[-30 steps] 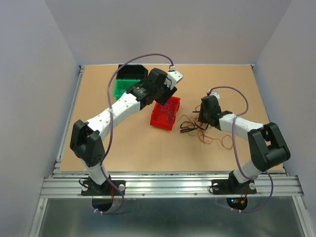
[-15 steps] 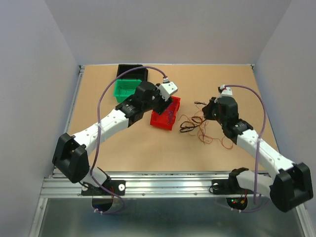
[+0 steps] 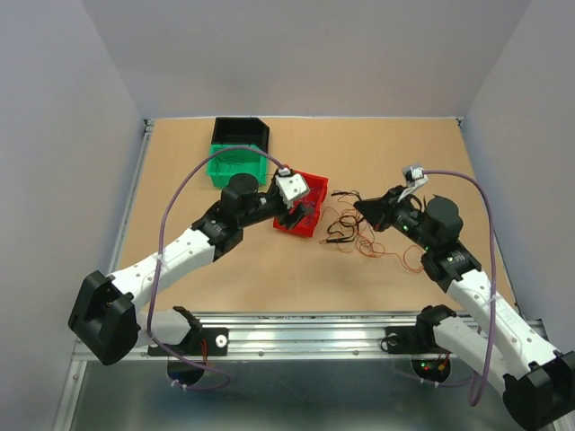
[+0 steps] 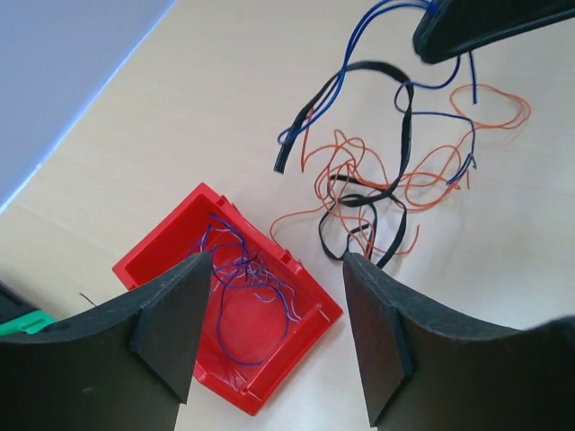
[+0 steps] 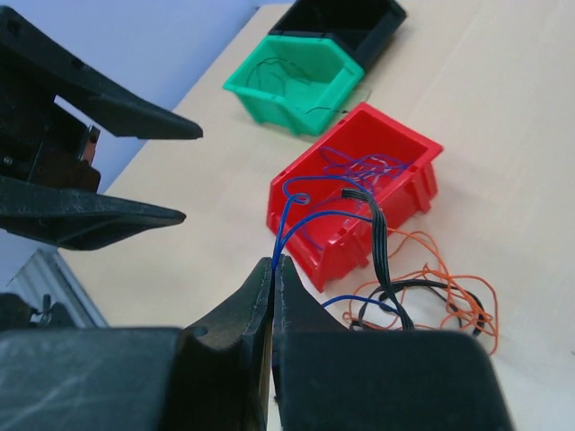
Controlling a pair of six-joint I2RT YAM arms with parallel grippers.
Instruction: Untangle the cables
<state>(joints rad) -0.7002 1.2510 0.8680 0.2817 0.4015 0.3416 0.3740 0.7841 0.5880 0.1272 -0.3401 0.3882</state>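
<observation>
Cables (image 4: 407,135) are limp, light, snag-prone, so we pinch single strands near an end: right gripper (image 5: 272,269) clamps blue wire (image 5: 279,229), left gripper (image 4: 274,274) spread.

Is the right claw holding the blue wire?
Touching. In the right wrist view, the right gripper's shut fingertips pinch the blue wire, which rises straight from between them.

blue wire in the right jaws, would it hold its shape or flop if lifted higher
Probably floppy: the blue wire curls in loose loops above the shut right jaws. Likely very light, being hair-thin. It may drag the orange wires and black cable along, since it runs into their heap.
</observation>
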